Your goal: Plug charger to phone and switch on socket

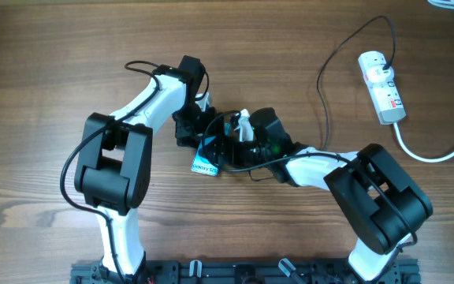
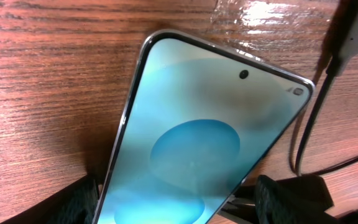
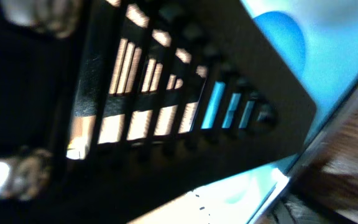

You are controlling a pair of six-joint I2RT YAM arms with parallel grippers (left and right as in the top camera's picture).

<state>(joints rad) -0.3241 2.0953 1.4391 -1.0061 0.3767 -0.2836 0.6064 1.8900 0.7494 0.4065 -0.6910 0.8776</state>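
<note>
The phone [image 1: 205,165] lies on the table between both arms, with only its corner and white band showing from overhead. In the left wrist view its cyan screen [image 2: 197,143] fills the middle. My left gripper [image 2: 179,200] straddles its lower end, open, and the right finger [image 2: 291,198] stands off the phone's edge. The charger's black cable [image 1: 321,87] runs from the socket [image 1: 382,87] under my right arm, and its grey plug end [image 2: 352,28] hangs at the upper right. My right gripper [image 1: 240,142] sits tight against the left one. Its view is dark, showing mostly the gripper itself and some of the phone's screen [image 3: 278,31].
The socket's thick white cord [image 1: 440,150] loops along the right table edge. Loose black cable [image 2: 300,143] curls beside the phone's right side. Both arms' black wrists crowd the table's middle.
</note>
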